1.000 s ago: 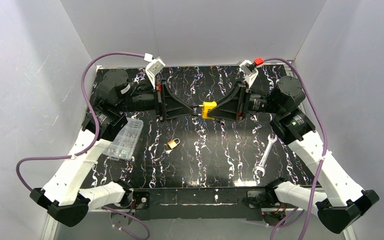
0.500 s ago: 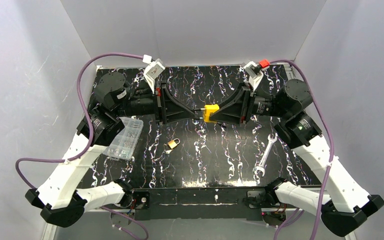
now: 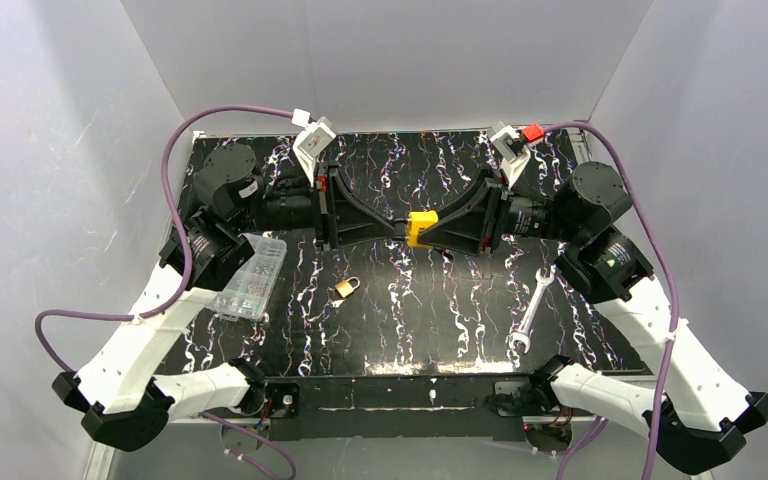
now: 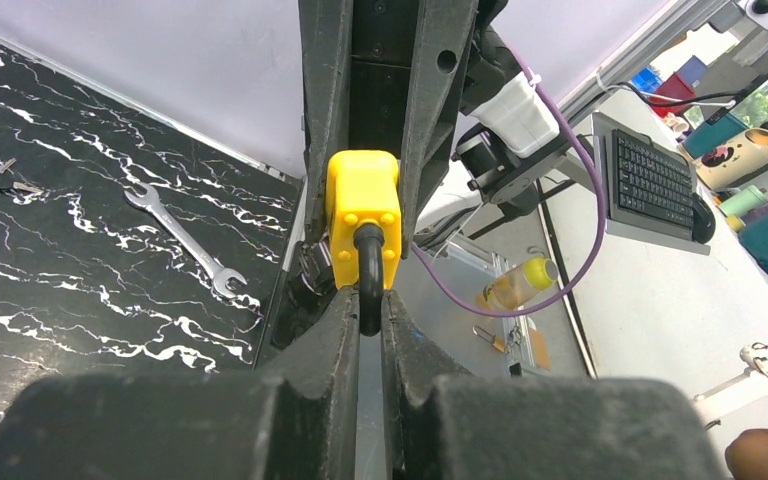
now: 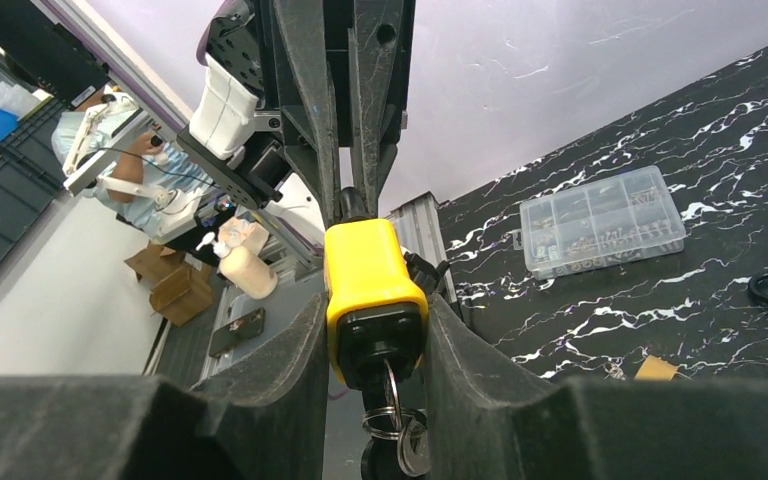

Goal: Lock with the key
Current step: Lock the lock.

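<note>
A yellow padlock (image 3: 421,226) hangs in the air above the middle of the table, held from both sides. My left gripper (image 3: 397,229) is shut on its black shackle (image 4: 368,272), which sticks out of the yellow body (image 4: 362,195) between the fingers (image 4: 330,340). My right gripper (image 5: 375,312) is shut on the yellow body (image 5: 368,265), with a finger pressed against each side. A key (image 5: 390,385) sits in the keyhole at the padlock's black end, with a key ring (image 5: 384,420) and another key dangling from it.
A small brass padlock (image 3: 345,288) lies on the black marbled table (image 3: 400,320) below the grippers. A clear plastic parts box (image 3: 249,277) sits at the left, and a steel wrench (image 3: 528,310) at the right. White walls enclose the table.
Both arms have shifted a little to the right and nearer, carrying the yellow padlock between them. Both grips are unchanged.
</note>
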`<state>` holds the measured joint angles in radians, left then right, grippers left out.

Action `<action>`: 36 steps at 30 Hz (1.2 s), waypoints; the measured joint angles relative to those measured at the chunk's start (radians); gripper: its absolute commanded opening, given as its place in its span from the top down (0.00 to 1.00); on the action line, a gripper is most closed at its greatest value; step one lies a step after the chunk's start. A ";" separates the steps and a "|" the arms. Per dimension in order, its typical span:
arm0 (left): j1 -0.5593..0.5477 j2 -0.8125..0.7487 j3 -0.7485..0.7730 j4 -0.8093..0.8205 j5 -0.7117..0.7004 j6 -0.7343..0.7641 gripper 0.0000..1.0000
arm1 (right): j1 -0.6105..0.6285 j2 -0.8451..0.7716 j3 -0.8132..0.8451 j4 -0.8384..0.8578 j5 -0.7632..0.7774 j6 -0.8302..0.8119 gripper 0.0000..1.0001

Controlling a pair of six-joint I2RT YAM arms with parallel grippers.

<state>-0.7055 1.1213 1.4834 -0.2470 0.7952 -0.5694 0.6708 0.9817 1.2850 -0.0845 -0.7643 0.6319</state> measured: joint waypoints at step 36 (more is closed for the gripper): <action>-0.089 0.022 0.114 -0.208 -0.113 0.103 1.00 | 0.042 0.033 0.081 -0.107 0.000 -0.054 0.99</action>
<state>-0.7948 1.1435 1.5978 -0.4545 0.6823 -0.4660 0.7128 1.0149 1.3659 -0.1917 -0.7643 0.5777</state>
